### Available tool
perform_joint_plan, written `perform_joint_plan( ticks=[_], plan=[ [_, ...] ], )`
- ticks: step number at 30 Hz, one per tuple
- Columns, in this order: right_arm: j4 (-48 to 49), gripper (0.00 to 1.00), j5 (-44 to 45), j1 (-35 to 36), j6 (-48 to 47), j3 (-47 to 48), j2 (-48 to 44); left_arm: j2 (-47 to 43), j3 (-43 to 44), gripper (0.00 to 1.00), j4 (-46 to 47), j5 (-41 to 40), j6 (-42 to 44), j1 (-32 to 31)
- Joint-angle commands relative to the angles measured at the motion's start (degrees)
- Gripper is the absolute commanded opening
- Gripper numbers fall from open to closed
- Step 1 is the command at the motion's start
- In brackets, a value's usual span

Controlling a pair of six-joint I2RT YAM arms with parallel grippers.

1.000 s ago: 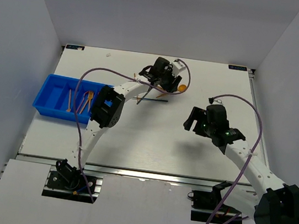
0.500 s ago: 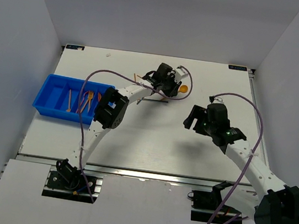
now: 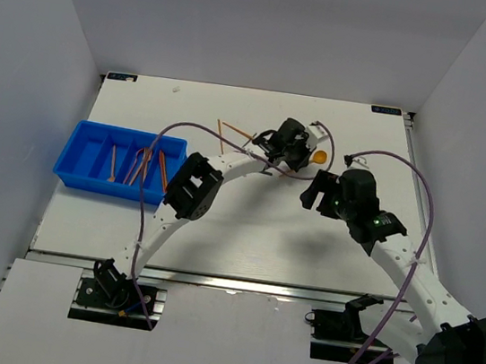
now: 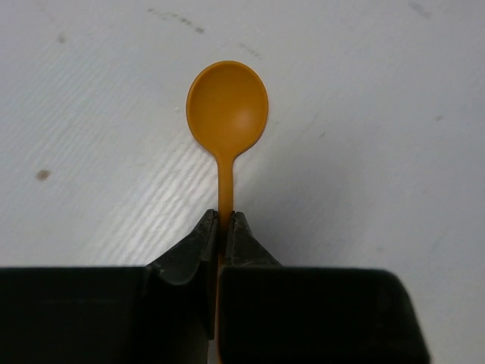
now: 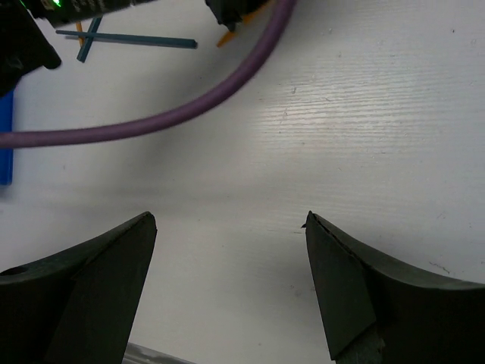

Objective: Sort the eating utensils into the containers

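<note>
Largely hidden: handle of orange spoon [image 4: 226,110]

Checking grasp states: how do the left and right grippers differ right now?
Left gripper is shut on the orange spoon, pinching its handle; right gripper is open, holding nothing. Left gripper reaches farther across the white table than right gripper. Both are black, two-fingered.

Left arm [image 3: 237,160] reaches far, fingers [image 4: 189,254] pinched together; right fingers [image 5: 83,288] spread wide.

Left gripper [image 4: 224,222] (clamping orange spoon [image 4: 227,106]) shifted right.
</note>
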Motion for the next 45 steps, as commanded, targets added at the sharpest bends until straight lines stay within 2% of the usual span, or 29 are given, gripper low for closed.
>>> perform_joint_plan(
  ticks=[1, 6, 9, 11, 13, 14, 15, 17, 18, 19, 21, 23, 24, 25, 28, 30, 31, 35, 37, 45],
  plan=[
    [0.47, 0.84, 0.32, 0.06, -1.14, -0.27, -2.48, -2.33, 0.83, 0.0, 4.83, -4.72, -8.26, -2.51],
    [-0.67, 0.84, 1.29, 0.06, -1.22, -0.18, -4.95, -9.53, -2.24, 0.0, 14.07, -11.49, -19.28, -2.43],
    [-1.64, 0.84, 1.91, -0.03, -1.31, 0.17, -6.53, -14.01, -2.59, 0.0, 13.73, -15.97, -24.64, -1.81],
    [-2.08, 0.84, 2.0, 0.06, -1.4, 0.52, -7.85, -17.43, -3.03, 0.0, 9.89, -19.92, -28.07, -0.59],
    [-2.7, 0.84, 1.91, 0.06, -1.31, 0.96, -9.42, -20.77, -7.76, 0.0, 8.55, -21.25, -31.14, 1.86],
    [-2.96, 0.84, 1.99, 0.06, -1.4, 1.49, -9.95, -25.32, -10.65, 0.0, 8.63, -22.47, -32.03, 2.92],
    [-3.14, 0.84, 2.17, -0.03, -1.4, 1.84, -10.4, -28.06, -16.94, 0.0, 8.11, -24.05, -32.91, 3.98],
    [-4.1, 0.85, 2.17, -0.03, -1.92, 3.06, -11.45, -34.29, -24.09, 0.0, 7.4, -26.25, -34.32, 7.84],
    [-4.11, 0.85, 2.08, -0.03, -2.28, 3.33, -11.72, -41.72, -27.87, 0.0, 7.05, -27.13, -34.58, 9.6],
    [-4.28, 0.85, 2.17, -0.12, -2.63, 3.6, -12.07, -45.54, -35.22, 0.0, 6.35, -27.58, -34.85, 13.18],
    [-4.37, 0.85, 1.82, -0.12, -3.51, 4.21, -11.81, -55.79, -41.24, 0.0, 4.33, -28.63, -34.41, 17.33],
    [-4.28, 0.85, 0.42, -0.12, -4.21, 4.48, -11.72, -60.32, -46.0, 0.0, -1.26, -27.15, -32.74, 24.53],
    [-3.93, 0.85, -0.37, -0.12, -4.56, 4.39, -11.54, -61.82, -46.88, 0.0, -3.22, -23.66, -32.13, 27.69],
    [-3.41, 0.85, -1.94, -0.2, -4.83, 4.39, -11.37, -64.27, -49.15, 0.0, -4.8, -22.15, -31.6, 33.11],
    [-0.51, 0.86, -7.29, -0.12, -5.88, 3.95, -10.23, -68.93, -54.34, 0.0, -6.58, -24.83, -27.75, 40.61],
    [1.59, 0.86, -10.29, -0.12, -6.32, 3.78, -8.91, -69.48, -58.4, 0.0, -5.7, -25.03, -26.24, 45.1],
    [1.96, 0.86, -12.4, -0.2, -6.41, 3.51, -8.56, -69.4, -59.45, 0.0, -4.91, -23.21, -26.06, 48.86],
    [3.01, 0.85, -14.7, -0.12, -6.85, 2.99, -7.41, -63.7, -61.13, 0.0, 0.1, -15.56, -25.72, 56.36],
    [3.1, 0.85, -15.32, -0.12, -7.11, 2.72, -7.67, -62.63, -61.65, 0.0, 2.37, -13.53, -23.26, 56.72],
    [4.34, 0.86, -18.75, -0.12, -7.38, 0.88, -10.4, -62.02, -71.14, 0.0, 16.71, -13.52, -17.45, 56.99]
  ],
)
